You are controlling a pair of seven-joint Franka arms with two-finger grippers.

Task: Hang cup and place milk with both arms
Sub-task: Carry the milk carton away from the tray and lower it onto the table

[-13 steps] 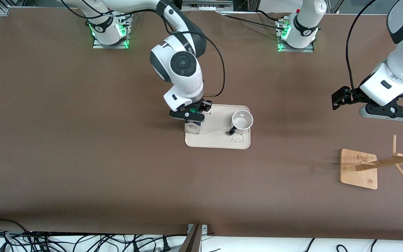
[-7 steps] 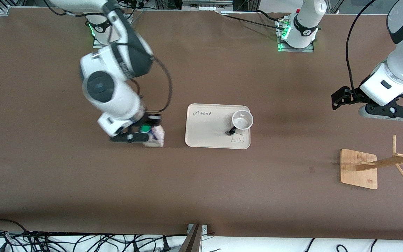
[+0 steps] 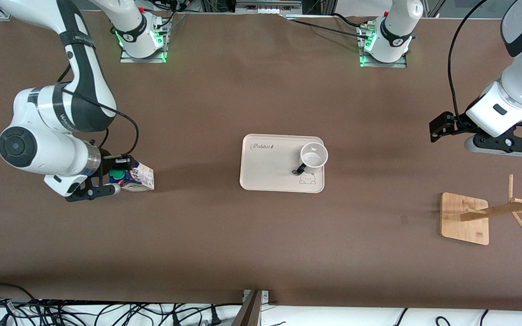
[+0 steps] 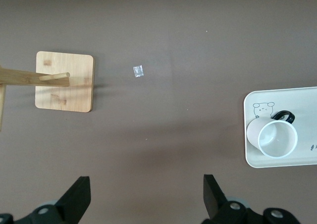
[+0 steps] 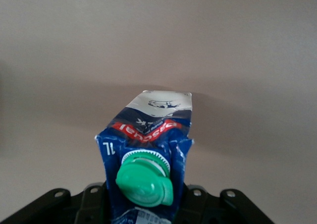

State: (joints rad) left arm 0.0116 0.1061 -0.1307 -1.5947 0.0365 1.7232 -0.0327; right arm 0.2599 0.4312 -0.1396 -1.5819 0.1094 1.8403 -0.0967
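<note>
High front camera faces the bases; left wrist shares its tray (image 3: pixel 268 179).

Dark blue-and-white gable-top milk carton (image 5: pixel 148 149) w/ red band, round green cap (image 5: pixel 145 181). Small white mug (image 3: pixel 313 156), black loop handle, sits on cream rectangular tray (image 3: pixel 265 170) w/ black script & bear outline. Pale bamboo peg rack (image 3: pixel 478 217). Matte brown tabletop (image 3: pixel 243 235). Arms white w/ black joints.
</note>
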